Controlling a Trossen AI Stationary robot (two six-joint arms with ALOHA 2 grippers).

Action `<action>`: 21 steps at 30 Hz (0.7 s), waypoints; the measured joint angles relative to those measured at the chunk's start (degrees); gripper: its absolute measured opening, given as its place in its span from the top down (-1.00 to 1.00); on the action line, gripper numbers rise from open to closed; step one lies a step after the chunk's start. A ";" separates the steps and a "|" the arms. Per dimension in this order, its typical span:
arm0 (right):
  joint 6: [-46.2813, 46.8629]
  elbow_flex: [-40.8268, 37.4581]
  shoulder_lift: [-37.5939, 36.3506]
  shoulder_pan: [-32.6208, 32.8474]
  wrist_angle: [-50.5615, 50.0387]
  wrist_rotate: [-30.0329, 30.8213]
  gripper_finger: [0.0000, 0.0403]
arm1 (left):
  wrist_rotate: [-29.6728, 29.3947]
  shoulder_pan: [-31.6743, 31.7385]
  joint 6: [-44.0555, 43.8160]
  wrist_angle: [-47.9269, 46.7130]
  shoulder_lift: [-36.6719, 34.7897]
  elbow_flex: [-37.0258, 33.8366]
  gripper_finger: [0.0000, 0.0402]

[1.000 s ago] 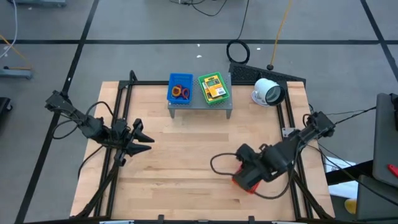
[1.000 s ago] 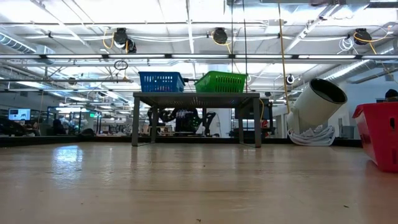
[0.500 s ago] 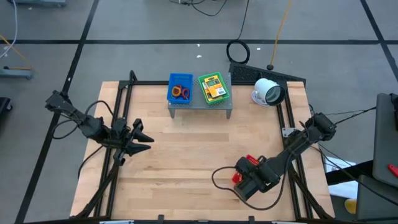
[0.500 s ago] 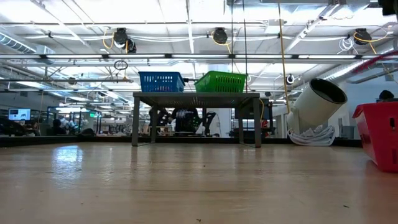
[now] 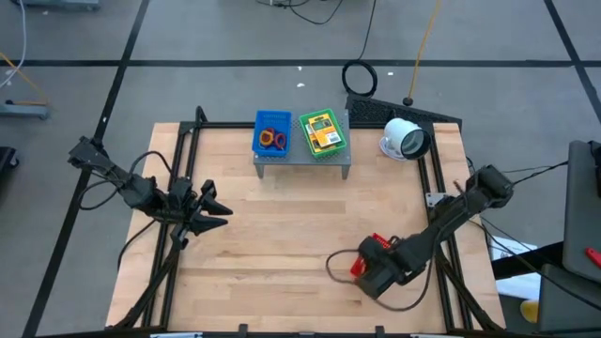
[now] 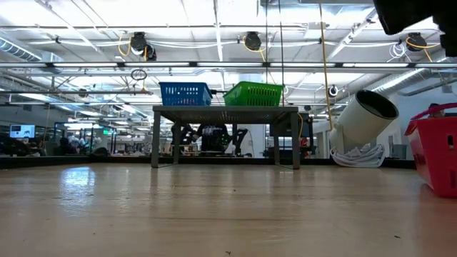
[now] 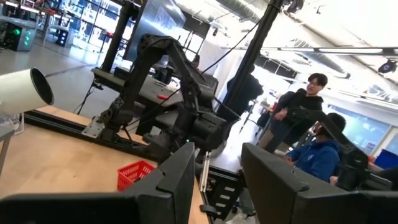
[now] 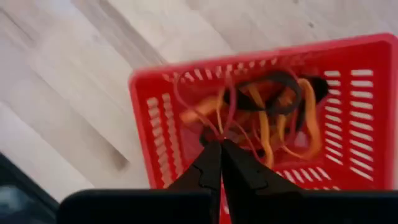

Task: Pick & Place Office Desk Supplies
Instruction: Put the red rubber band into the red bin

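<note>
- A red basket (image 8: pixel 267 124) stands near the right front corner of the surface (image 5: pixel 282 225), under the right arm. It holds a tangle of rubber bands (image 8: pixel 273 118) in orange, tan, red and black.
- The right tool (image 8: pixel 219 149) hangs over that basket with its fingers pressed together at the tips, just at a red band; whether the band is pinched between them cannot be told.
- A grey shelf (image 5: pixel 302 158) at the far edge carries a blue basket (image 5: pixel 273 133) with orange and red bands in it, and beside it a green basket (image 5: pixel 322 130) with a yellow packet (image 5: pixel 324 133) bearing a green label.
- The left tool (image 5: pixel 221 210) waits by the left edge, fingers partly apart and holding nothing.
- A white round device (image 5: pixel 404 139) lies near the far right corner.
- Beyond the wooden surface, people (image 7: pixel 311 149) sit and stand among screens in a bright workshop.
</note>
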 joint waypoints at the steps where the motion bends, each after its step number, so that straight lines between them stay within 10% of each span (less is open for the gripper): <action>1: 1.27 -2.00 -1.61 0.08 2.21 0.84 1.00 | 0.00 0.00 -0.05 0.00 0.00 0.00 0.30; 10: 14.93 -17.29 -16.09 1.50 7.10 0.56 1.00 | 0.04 0.00 -1.26 0.13 0.01 0.00 0.30; 21: 17.27 -18.69 -15.70 0.56 12.24 -1.97 1.00 | -0.40 0.00 -0.59 0.13 0.01 0.00 0.30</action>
